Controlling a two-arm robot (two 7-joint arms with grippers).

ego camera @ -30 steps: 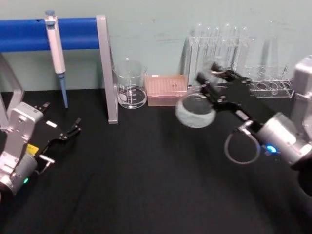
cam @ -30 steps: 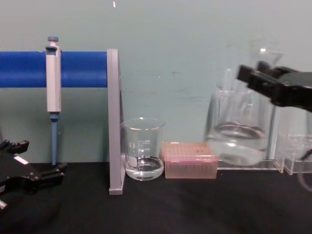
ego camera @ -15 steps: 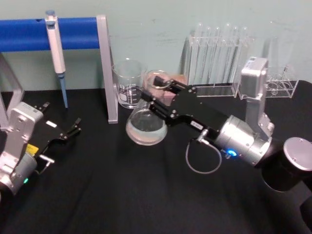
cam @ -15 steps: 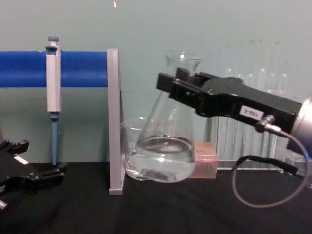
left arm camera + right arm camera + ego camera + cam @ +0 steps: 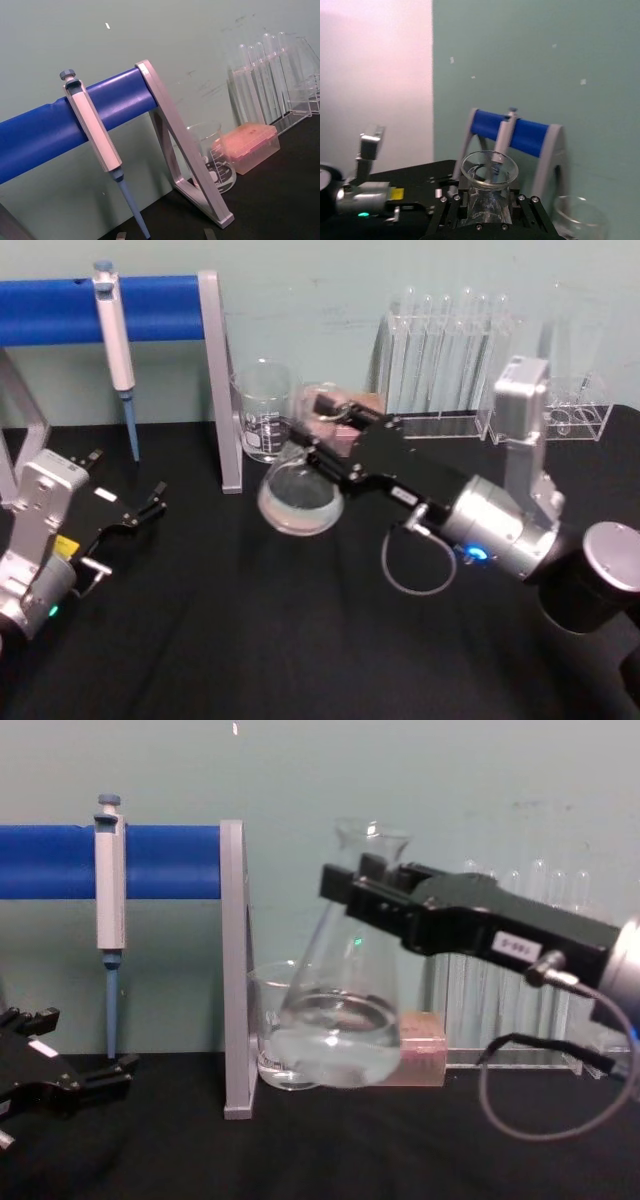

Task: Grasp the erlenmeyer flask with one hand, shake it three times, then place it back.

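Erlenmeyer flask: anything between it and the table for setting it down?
Nothing visible lies on the table beneath the erlenmeyer flask, held by the right gripper. The beaker and pink box stand close behind it.

**Flask held before the back row of labware**
The erlenmeyer flask [image 5: 340, 1030] hangs tilted above the surface [image 5: 250, 640], its neck between the fingers of the right end effector [image 5: 350, 890], just in front of the beaker [image 5: 265, 410] and tip box [image 5: 250, 147]. The stand [image 5: 220, 390] with the hanging pipette [image 5: 113, 340] is to their left, and the test-tube rack [image 5: 440, 360] behind to the right. The left end effector [image 5: 150, 505] sits far left.
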